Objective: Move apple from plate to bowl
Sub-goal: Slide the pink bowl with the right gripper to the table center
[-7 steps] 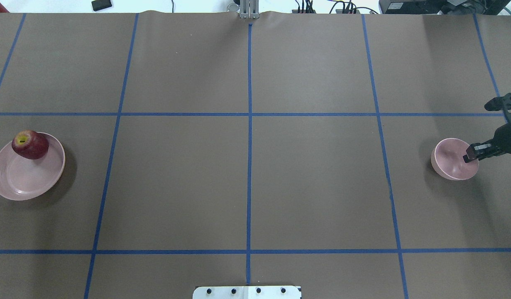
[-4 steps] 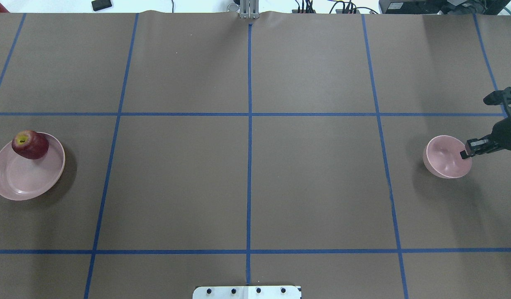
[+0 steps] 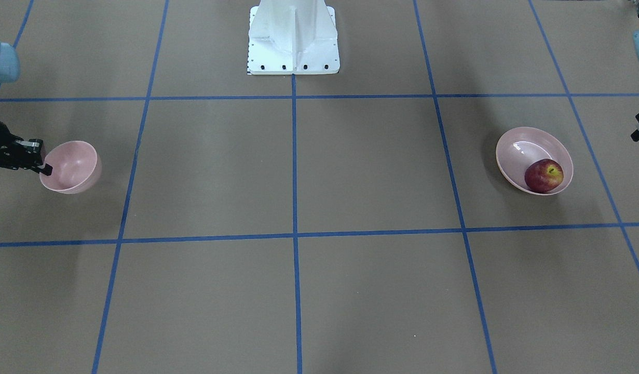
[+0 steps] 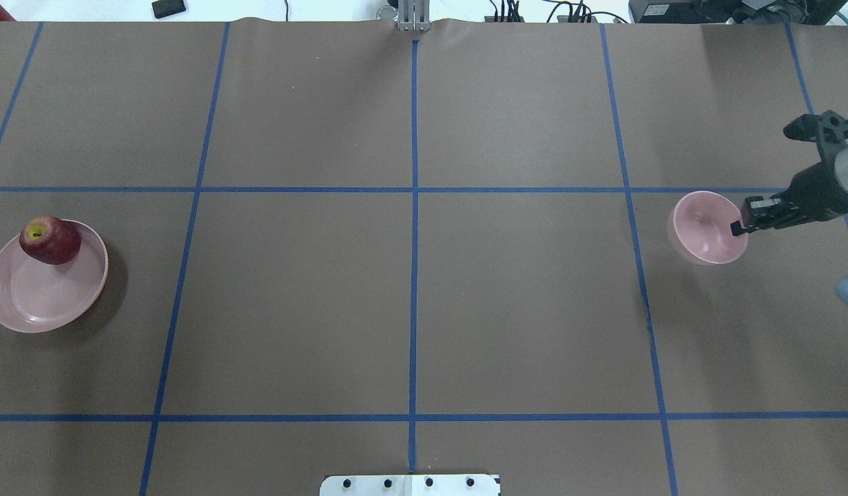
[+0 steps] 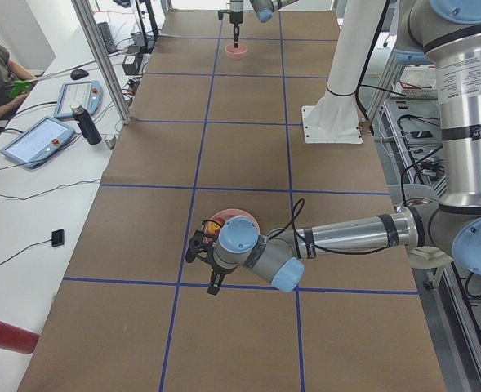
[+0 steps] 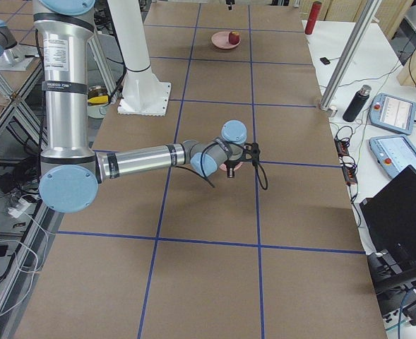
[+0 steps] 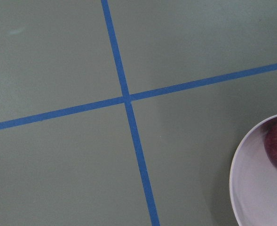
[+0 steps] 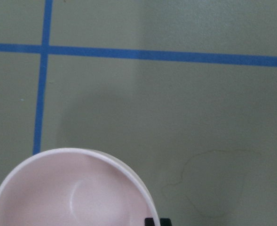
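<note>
Currently round dark-red apple sits against the rim of the wide shallow pale-pink plate. Well apart from plate, right pincer is clamped on small deep pale-pink bowl, rim side away from plate; wide stretch of brown desk between. Near plate, left pincer: opening can't tell.

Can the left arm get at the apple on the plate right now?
Probably yes: the apple lies uncovered on the plate, nothing over it, and the left gripper hovers just beside.
</note>
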Robot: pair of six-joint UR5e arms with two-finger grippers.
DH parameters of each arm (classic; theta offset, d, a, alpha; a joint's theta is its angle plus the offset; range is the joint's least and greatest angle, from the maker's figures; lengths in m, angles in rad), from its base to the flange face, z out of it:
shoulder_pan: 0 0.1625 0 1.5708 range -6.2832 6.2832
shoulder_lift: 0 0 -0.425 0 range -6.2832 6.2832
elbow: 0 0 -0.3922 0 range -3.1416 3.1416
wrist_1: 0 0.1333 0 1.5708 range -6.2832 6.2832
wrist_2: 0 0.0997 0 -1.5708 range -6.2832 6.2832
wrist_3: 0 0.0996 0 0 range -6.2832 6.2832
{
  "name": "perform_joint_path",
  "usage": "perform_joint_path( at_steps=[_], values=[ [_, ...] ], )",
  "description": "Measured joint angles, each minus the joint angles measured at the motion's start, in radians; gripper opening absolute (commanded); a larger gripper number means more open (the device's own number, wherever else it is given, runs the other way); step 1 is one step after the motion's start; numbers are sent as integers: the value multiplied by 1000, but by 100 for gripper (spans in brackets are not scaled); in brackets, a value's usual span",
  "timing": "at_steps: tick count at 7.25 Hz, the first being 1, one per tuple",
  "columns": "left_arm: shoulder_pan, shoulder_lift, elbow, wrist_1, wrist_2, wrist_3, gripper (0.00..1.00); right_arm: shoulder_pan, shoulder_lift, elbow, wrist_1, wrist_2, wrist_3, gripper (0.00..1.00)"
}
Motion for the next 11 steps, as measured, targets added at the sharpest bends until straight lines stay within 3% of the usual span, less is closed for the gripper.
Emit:
perform_joint_path(
  at_steps=[2, 4, 5, 7, 9, 11],
  values=[
    [0, 0, 0, -1, 0, 0, 98, -124, 168, -1, -21, -86, 251, 0],
    [0, -4, -1, 0, 1, 0, 98, -266, 432, -44, -227, -227, 416, 0],
    [0, -9, -1, 1, 1, -1, 98, -324, 564, -107, -313, -283, 471, 0],
    [0, -13, -2, -2, 2, 0, 98, -399, 745, -281, -345, -355, 600, 0],
    [0, -13, -2, -5, 4, 0, 98, -432, 788, -335, -343, -388, 643, 0],
    [0, -12, -2, -5, 7, 0, 98, -439, 759, -312, -342, -378, 645, 0]
  ],
)
